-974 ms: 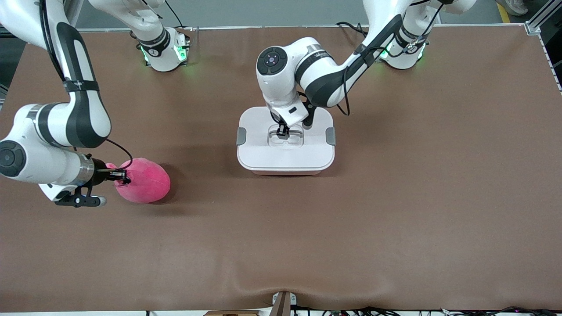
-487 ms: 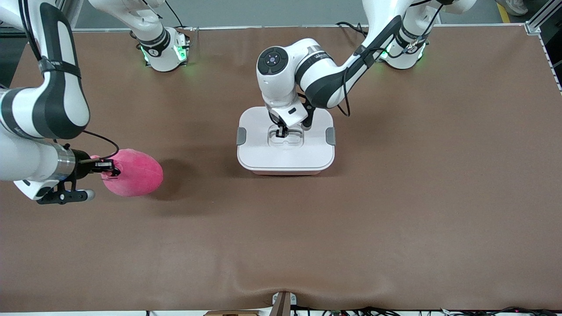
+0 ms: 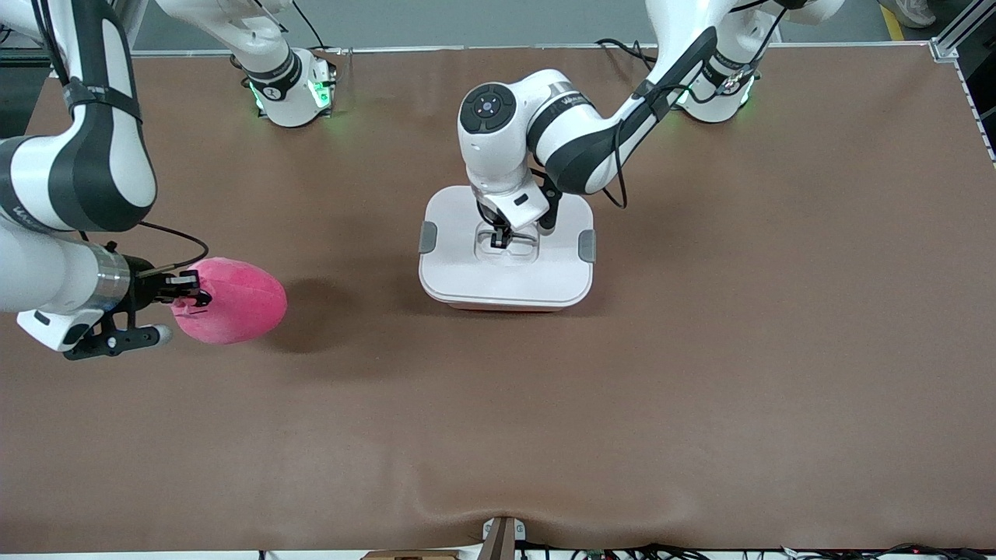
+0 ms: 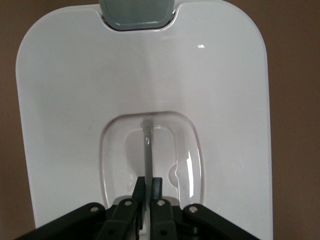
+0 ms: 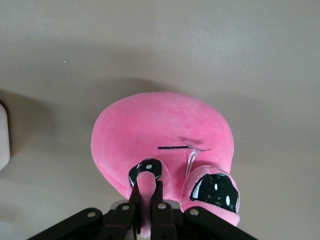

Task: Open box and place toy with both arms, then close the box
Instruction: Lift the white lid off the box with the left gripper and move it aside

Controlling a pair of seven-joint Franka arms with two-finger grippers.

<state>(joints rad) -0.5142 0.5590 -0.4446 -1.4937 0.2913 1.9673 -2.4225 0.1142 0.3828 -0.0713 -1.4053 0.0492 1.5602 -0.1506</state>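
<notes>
The box (image 3: 506, 276) stands mid-table with its white lid (image 4: 75, 125) on and a grey clip (image 3: 427, 237) at each end. My left gripper (image 3: 498, 239) reaches down into the lid's recess and is shut on the thin grey handle (image 4: 147, 150); its fingers (image 4: 148, 187) pinch the bar from both sides. The pink toy (image 3: 233, 299) hangs well above the table toward the right arm's end, casting a shadow beside it. My right gripper (image 3: 187, 298) is shut on one of the toy's small nubs (image 5: 148, 192), next to a black eye mark (image 5: 216, 192).
The brown table mat (image 3: 700, 350) spreads wide around the box. A corner of the box (image 5: 2, 135) shows at the edge of the right wrist view. Both arm bases (image 3: 292, 89) stand along the table's back edge.
The left gripper closed on the lid's handle. The right arm drew the toy up and toward its own end of the table, so the toy's shadow now lies apart from it.
</notes>
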